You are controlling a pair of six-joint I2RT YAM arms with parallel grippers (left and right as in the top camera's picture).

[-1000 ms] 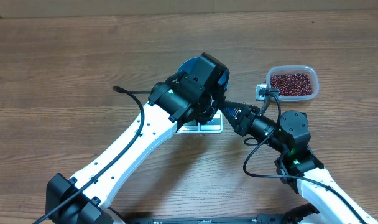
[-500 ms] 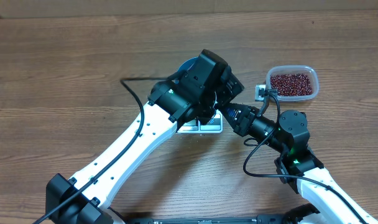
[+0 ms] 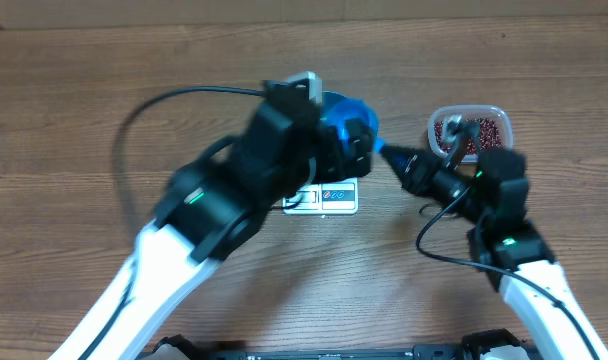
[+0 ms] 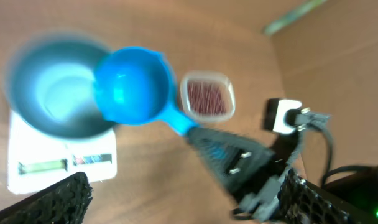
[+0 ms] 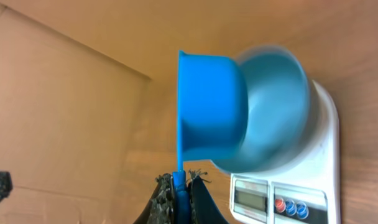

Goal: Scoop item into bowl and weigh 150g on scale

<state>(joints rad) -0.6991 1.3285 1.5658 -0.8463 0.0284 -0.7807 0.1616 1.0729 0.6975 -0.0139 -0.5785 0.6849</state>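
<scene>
**Scoop held at the bowl's rim, left fingers spread wide**

Nearest the robot, two white arms reach across the wooden table (image 3: 74, 120) toward its middle. The left arm is blurred in the overhead view. The left fingers (image 4: 55, 199) stand wide apart at the bottom corners of their own camera's view, holding nothing. The right fingers (image 5: 164, 200) are closed tight on the thin handle of the small blue scoop (image 4: 133, 87), near the handle's end. The handle runs away from them to the cup, whose inside shows bare blue in the left wrist view. From the right wrist the cup is seen side-on, its mouth turned sideways.

Just beyond, the white scale (image 4: 64, 169) lies flat on the table, with its display strip and buttons along the edge nearer the robot. The bright blue bowl (image 4: 46, 93) stands upright on the scale, blurred in both wrist views. The scoop's cup overlaps the bowl's rim on the right arm's side. Whether they touch I cannot tell.

Farther right, apart from the scale, sits the clear tub (image 4: 206, 75). The red-brown beans (image 4: 207, 98) lie in a loose pile inside it.
</scene>
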